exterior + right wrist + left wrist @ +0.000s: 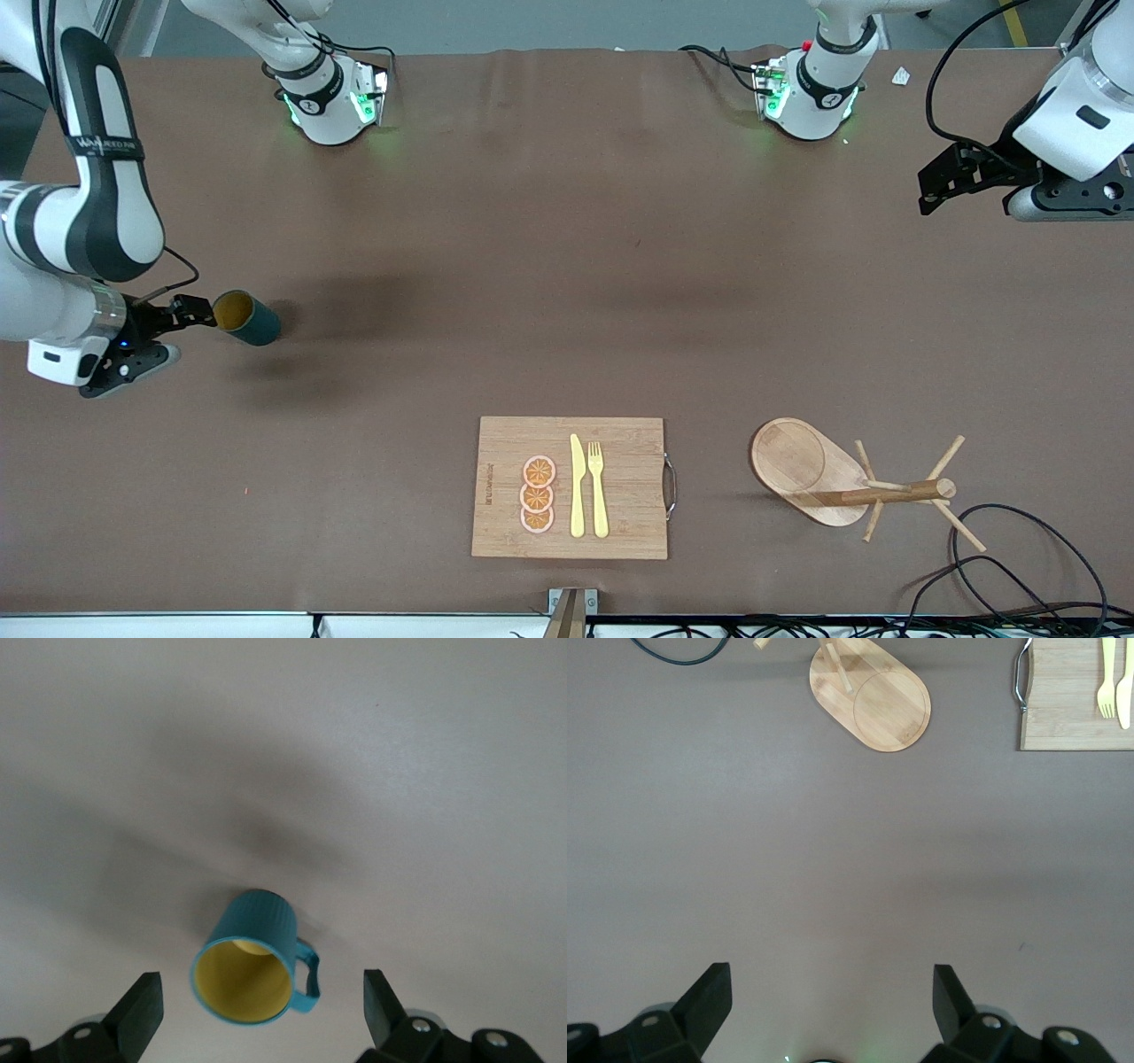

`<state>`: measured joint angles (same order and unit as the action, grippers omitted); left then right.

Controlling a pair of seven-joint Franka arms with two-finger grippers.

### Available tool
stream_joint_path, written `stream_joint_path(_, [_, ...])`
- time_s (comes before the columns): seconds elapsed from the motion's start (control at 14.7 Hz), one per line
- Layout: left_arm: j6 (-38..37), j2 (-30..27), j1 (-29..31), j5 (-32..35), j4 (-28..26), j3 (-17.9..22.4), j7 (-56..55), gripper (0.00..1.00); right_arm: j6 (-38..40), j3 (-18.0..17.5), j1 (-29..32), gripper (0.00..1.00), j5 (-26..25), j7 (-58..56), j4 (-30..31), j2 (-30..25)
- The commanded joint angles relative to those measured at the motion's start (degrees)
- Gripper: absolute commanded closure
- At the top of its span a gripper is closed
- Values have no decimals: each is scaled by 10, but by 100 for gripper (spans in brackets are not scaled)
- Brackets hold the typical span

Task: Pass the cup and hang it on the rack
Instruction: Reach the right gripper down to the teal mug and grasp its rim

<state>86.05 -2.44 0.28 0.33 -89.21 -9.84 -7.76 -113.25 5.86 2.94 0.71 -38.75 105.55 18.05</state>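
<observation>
The cup (247, 318) stands on the brown worktop (567, 266) near the right arm's end, below the wide-open, empty right claw (257, 1010). The rack (833, 478) stands by the camera-side edge; the left claw (833, 1001), spread wide and empty, hangs over bare worktop.

The cup (247, 318) is a small dark teal mug with a ribbed outside, a small handle and a yellow-brown inside. It stands on the worktop (567, 292) at the right arm's end, mouth up; the right wrist view (252, 958) shows its handle at the side and nothing touching it. The rack (833, 483) is a light wooden mug tree with an oval base, a round post and thin angled pegs. It stands upright toward the left arm's end, nearer the front camera than the cup and well apart from it. No cup hangs on its pegs.
</observation>
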Motion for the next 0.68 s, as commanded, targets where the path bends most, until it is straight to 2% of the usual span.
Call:
stream_joint_path(0.0, [-13, 8, 1, 2, 18, -1, 16, 0, -21, -6, 17, 0, 30, -66, 12, 22])
stream_joint_path(0.14, [-13, 8, 1, 2, 18, -1, 16, 0, -45, -6, 33, 0, 45, -130, 18, 40])
stream_joint_path(0.48, [-13, 8, 1, 2, 18, -1, 16, 0, -82, -6, 43, 0, 45, -171, 68, 38])
stream_joint_path(0.61, [-13, 8, 3, 2, 18, -1, 17, 0, -125, -6, 44, 0, 45, -199, 98, 37])
